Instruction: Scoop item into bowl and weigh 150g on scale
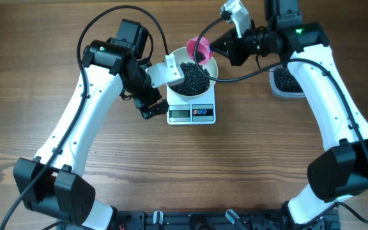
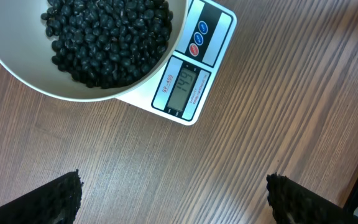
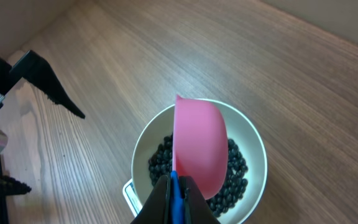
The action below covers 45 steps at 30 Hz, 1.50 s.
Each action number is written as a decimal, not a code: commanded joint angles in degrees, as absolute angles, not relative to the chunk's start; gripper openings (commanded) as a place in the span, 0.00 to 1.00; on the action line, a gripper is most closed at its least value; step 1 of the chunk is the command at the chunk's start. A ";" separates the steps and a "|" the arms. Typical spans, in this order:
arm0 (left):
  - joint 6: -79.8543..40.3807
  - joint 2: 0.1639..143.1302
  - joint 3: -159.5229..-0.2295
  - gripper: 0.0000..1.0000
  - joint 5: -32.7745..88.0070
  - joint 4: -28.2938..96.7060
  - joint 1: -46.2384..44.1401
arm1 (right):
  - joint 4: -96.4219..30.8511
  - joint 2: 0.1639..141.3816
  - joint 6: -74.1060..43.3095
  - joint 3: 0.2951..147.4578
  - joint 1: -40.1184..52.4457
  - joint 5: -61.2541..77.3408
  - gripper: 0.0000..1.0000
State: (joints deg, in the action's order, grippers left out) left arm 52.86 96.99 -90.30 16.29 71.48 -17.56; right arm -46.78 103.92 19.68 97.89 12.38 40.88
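Around: tub (image 1: 276, 91) of beans (image 1: 286, 78), upper right; pink scoop (image 3: 197, 146) tilted over bowl (image 2: 17, 59).
Writing: "SF-400" on scale (image 2: 194, 62).
Left claw (image 2: 173, 199): spread, empty.
Right claw (image 3: 176, 190): pinching scoop handle.

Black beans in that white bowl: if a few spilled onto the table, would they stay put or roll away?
Probably roll: the beans look small, round and glossy, and the wooden table is flat and smooth. They would likely pour loosely from the pink scoop rather than clump. Heaped in the bowl, they seem settled.
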 commanded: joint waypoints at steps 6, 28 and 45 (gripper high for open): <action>53.60 97.73 -89.93 1.00 16.43 71.33 -17.47 | -47.05 103.28 21.50 98.89 12.32 41.17 0.04; 53.60 97.73 -89.93 1.00 16.43 71.33 -17.47 | -46.87 103.28 19.94 98.89 12.14 38.48 0.04; 53.60 97.73 -89.93 1.00 16.40 71.33 -17.47 | -46.87 103.28 22.33 98.89 11.60 40.88 0.04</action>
State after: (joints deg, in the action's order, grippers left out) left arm 52.86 96.99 -90.30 16.29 71.48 -17.56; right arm -47.18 103.92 21.78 97.91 11.88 41.30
